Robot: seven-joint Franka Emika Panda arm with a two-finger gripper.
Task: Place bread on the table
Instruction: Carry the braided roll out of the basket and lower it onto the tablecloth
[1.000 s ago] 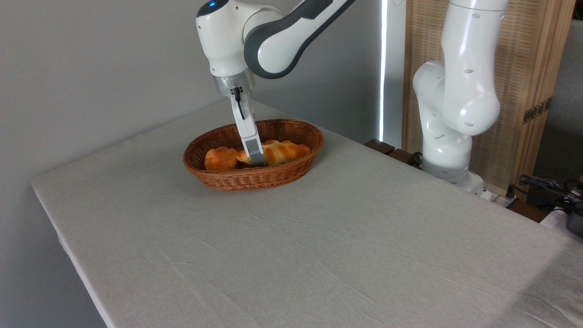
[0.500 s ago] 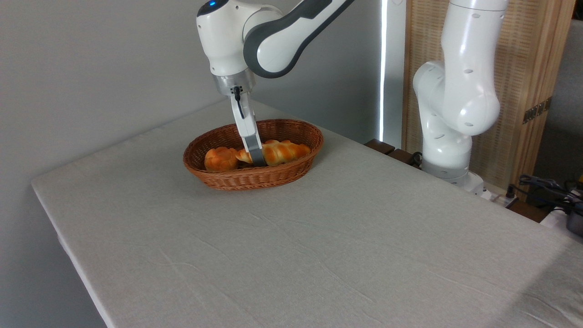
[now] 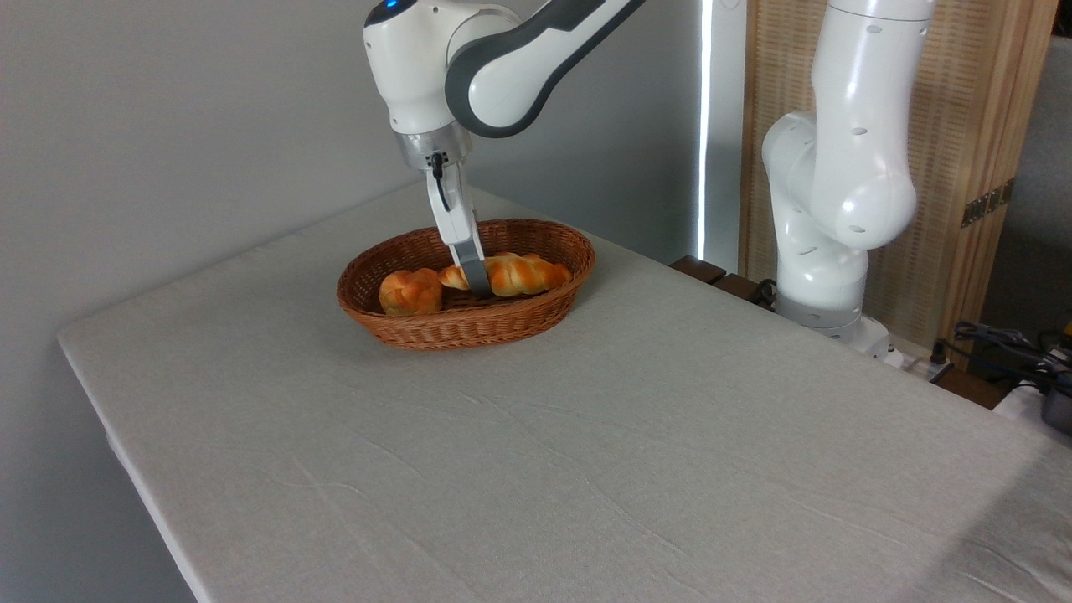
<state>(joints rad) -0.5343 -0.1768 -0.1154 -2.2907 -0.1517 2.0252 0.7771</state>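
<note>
The bread (image 3: pixel 521 273), a long braided golden-orange loaf, rests inside the brown wicker basket (image 3: pixel 502 322), its left end beside the small round bun (image 3: pixel 410 291). My gripper (image 3: pixel 479 288) reaches down into the basket from above and is shut on the loaf's left part. Only the near finger (image 3: pixel 474 270) shows; the other one is hidden behind it. The table (image 3: pixel 586 435), draped in pale grey-white wrinkled cloth, fills the foreground with the basket standing at its far side.
The arm's white base (image 3: pixel 825 260) rises beyond the table's right far edge. A wooden screen (image 3: pixel 963 151) stands behind it, and cables (image 3: pixel 1005 343) lie at the far right. A grey wall runs along the left.
My gripper has shifted slightly, with the loaf still resting in the basket. The loaf's left end is still beside the bun.
</note>
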